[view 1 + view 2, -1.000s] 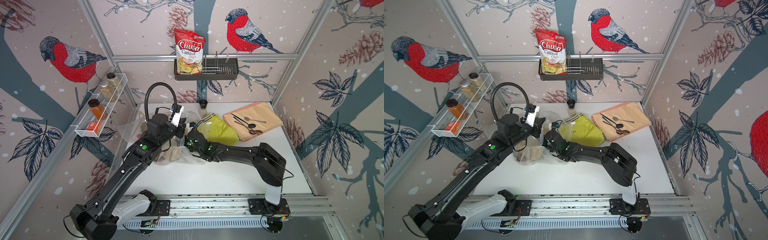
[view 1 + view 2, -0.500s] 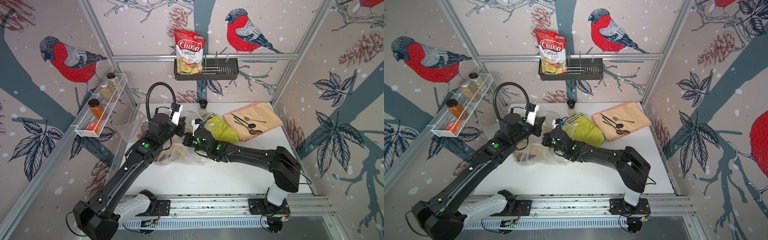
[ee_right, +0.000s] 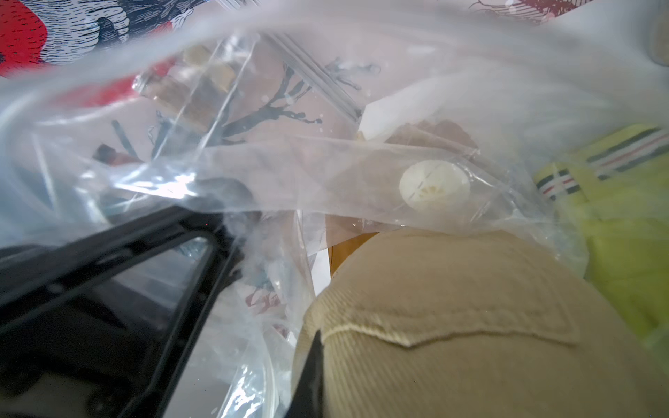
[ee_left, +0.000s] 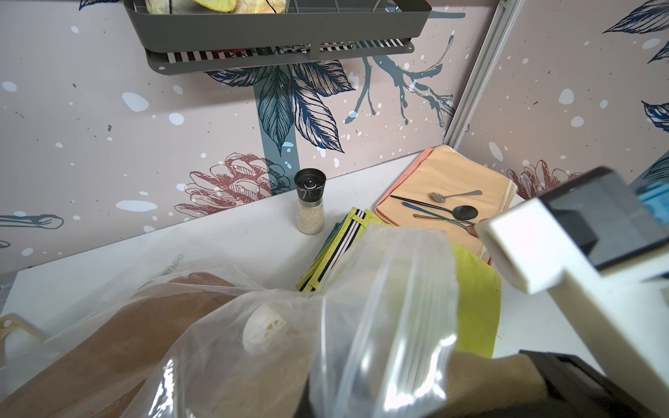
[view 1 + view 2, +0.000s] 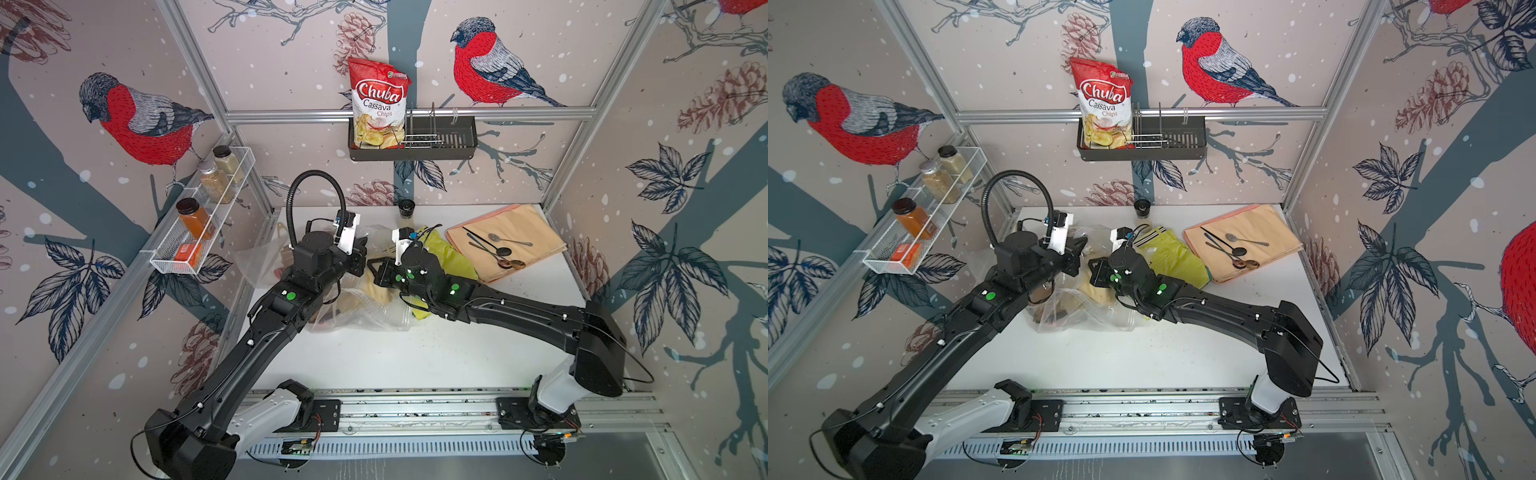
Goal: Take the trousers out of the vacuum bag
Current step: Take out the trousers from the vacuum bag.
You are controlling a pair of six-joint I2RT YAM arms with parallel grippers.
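The vacuum bag (image 3: 253, 173) is clear, glossy plastic, crinkled and catching the light; its valve disc (image 3: 434, 185) is matt white plastic. The khaki trousers (image 3: 452, 343) are finely ribbed corduroy with raised stitching, the yellow trousers (image 5: 1173, 259) a smoother matt cloth. On the far right, a peach cloth (image 4: 452, 173) looks soft and matt under metal spoons (image 4: 440, 197), one shiny, one dark. The counter (image 5: 415, 357) is smooth white.

Both top views looked steeply down from high at the front over the whole table (image 5: 415, 357), while each wrist camera sat close against the vacuum bag (image 4: 380, 307), both catching its white valve (image 3: 434, 184).
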